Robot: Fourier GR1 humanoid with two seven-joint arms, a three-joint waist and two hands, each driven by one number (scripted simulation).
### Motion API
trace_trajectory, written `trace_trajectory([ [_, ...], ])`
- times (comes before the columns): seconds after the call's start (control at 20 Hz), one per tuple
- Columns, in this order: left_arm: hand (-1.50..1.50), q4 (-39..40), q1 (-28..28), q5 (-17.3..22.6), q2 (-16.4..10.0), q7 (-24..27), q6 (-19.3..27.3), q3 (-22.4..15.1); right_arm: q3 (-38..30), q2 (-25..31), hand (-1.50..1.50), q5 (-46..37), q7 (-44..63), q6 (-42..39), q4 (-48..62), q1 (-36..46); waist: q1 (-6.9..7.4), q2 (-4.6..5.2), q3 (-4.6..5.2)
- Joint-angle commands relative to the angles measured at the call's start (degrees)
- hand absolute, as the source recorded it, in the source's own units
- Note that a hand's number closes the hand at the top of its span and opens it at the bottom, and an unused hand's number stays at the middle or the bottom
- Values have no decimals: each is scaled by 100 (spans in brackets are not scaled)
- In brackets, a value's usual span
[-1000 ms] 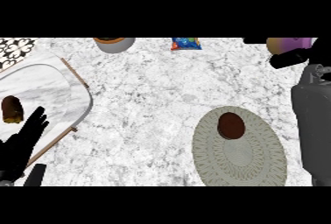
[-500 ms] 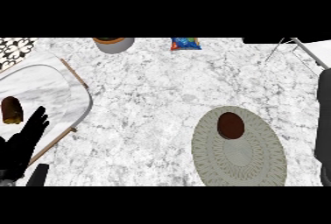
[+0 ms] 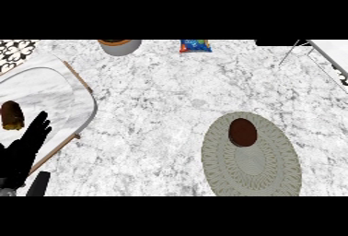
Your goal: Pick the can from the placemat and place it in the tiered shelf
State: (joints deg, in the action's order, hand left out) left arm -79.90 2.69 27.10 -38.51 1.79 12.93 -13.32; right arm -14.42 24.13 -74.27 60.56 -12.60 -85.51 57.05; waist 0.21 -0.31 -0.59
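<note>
Can: the can was out of view, already picked up and carried off to the right.
Left hand: the left hand (image 3: 26, 146) rested at the lower left, fingers (image 3: 39, 125) straight, holding nothing, likely because the can was far from it.
Right hand: not seen.
Shelf: the tiered shelf (image 3: 58, 87) lay at the left, well apart from the can across the desk (image 3: 156, 101).

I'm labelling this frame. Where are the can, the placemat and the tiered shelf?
can (image 3: 242, 132), head view, not seen.
placemat (image 3: 255, 171), head view, on bare weave below the brown food item.
tiered shelf (image 3: 51, 90), head view, on its bare marble tier.
</note>
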Motion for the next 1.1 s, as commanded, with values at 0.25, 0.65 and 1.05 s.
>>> trace_trajectory([
  [0.25, 0, -67, -297, -132, 468, -58, 251, -159, -497, 730, 150, -95, -61, -426, 1282, 659, 15, 46, 62],
  [0.65, 0, -112, -290, 42, 257, -153, 196, 46, -740, 1488, 150, -295, -652, -212, 2199, 576, 13, 42, 59],
  [1.05, 0, 210, -512, 52, 335, 17, 47, 1, -1154, 1577, 150, -74, -1104, 1115, 3109, 311, 18, 67, 58],
])
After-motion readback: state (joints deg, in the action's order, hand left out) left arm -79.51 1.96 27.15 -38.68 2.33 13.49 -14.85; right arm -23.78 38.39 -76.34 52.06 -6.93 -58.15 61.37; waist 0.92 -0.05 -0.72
